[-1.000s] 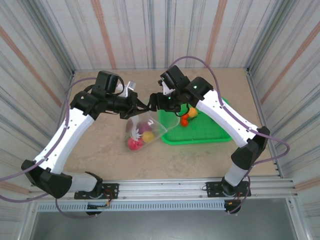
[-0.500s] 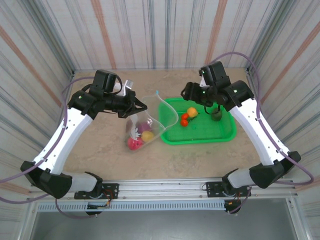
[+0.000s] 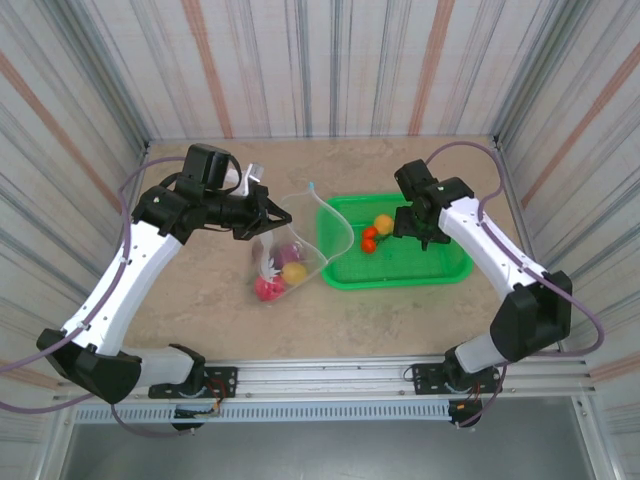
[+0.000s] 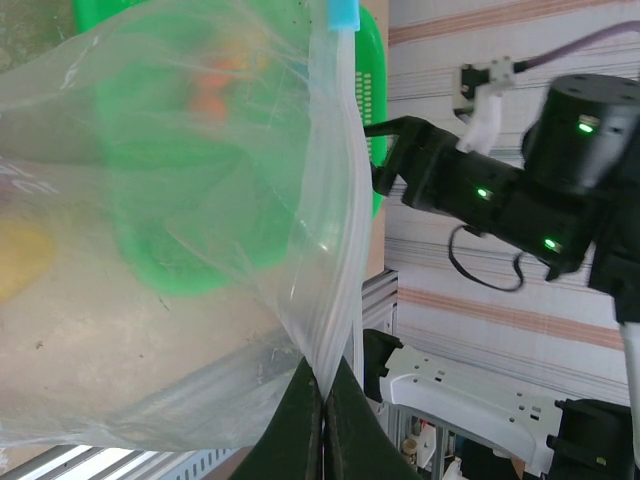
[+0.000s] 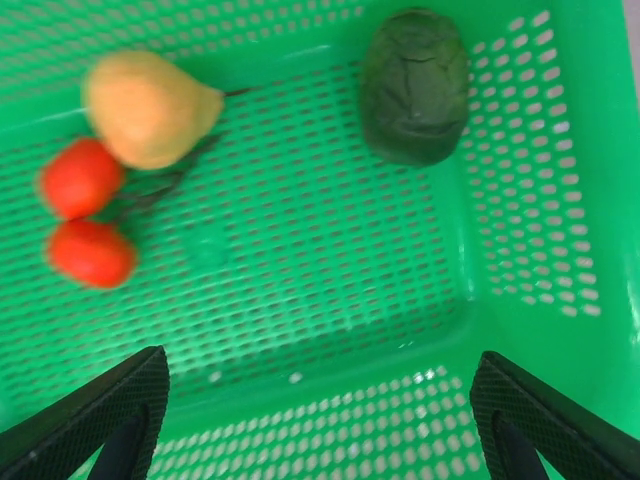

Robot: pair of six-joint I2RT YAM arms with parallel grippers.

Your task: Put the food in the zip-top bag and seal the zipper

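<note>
The clear zip-top bag lies between the arms, mouth up, with purple, yellow and red food inside. My left gripper is shut on the bag's mouth edge; the left wrist view shows its jaws pinching the plastic beside the whitish zipper, whose light-blue slider sits at the far end. My right gripper hangs open over the green basket, nothing between its fingers. Below it lie a yellow-orange piece, two red ones and a dark green one.
The green mesh basket's raised rim surrounds the right gripper's working space. The bag leans against the basket's left wall. Striped walls close the table at the back and sides, and a metal rail runs along the near edge.
The right arm swung away from the bag's mouth, rightward and down over the basket. The left gripper kept its hold on the bag's edge, and the bag's mouth stands wider.
</note>
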